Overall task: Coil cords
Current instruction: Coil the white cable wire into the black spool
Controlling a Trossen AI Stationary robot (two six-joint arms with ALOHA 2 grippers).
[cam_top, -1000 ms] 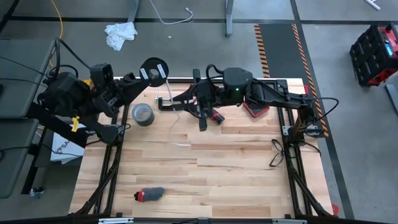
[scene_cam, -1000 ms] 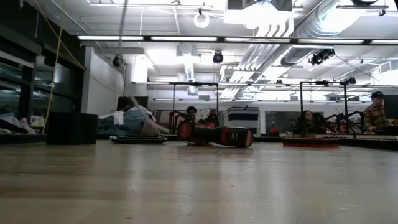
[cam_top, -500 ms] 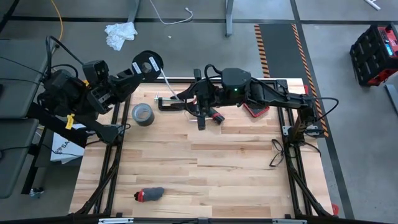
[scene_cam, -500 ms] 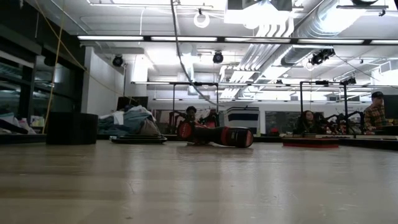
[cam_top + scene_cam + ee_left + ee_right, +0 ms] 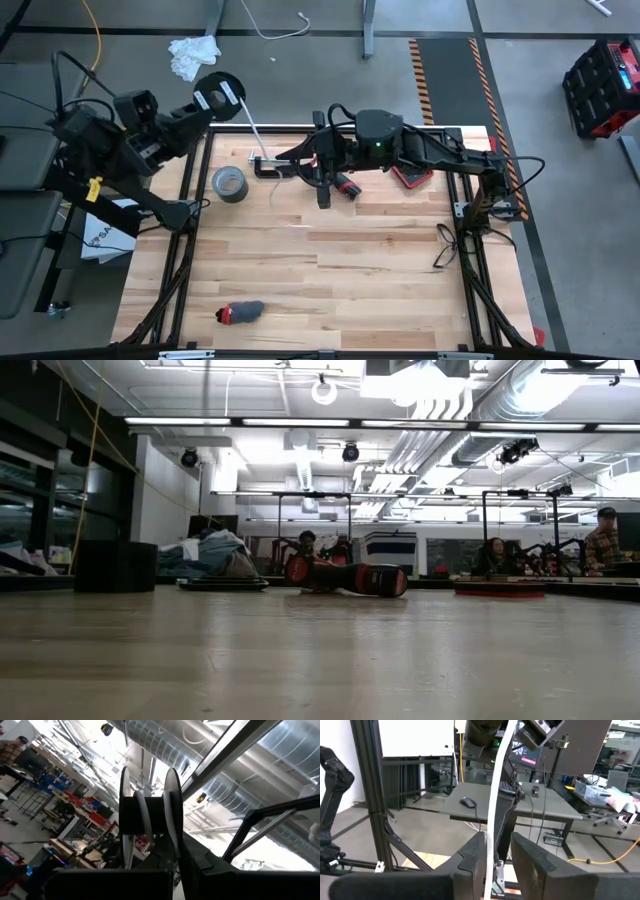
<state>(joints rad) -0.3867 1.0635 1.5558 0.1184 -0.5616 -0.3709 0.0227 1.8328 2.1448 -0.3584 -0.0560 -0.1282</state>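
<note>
**Cord hanging from the left gripper**

I see the left gripper point(image 5: 205, 103) pressed shut on the black spool point(image 5: 219, 92), raised past the counter's point(image 5: 330, 270) far left corner. The white cord point(image 5: 252, 132) hangs loose from it past the right gripper point(image 5: 322, 172), which is part open above the counter's far edge.

A grey tape roll point(image 5: 229, 184) lies on the wooden table point(image 5: 330, 290), well apart from a red-tipped dark object point(image 5: 239, 313).

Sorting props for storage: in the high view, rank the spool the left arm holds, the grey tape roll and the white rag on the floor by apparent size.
1. Spool, though raised nearer the camera, so unsure.
2. White rag, similar in spread to the spool.
3. Grey tape roll, smallest.
</note>
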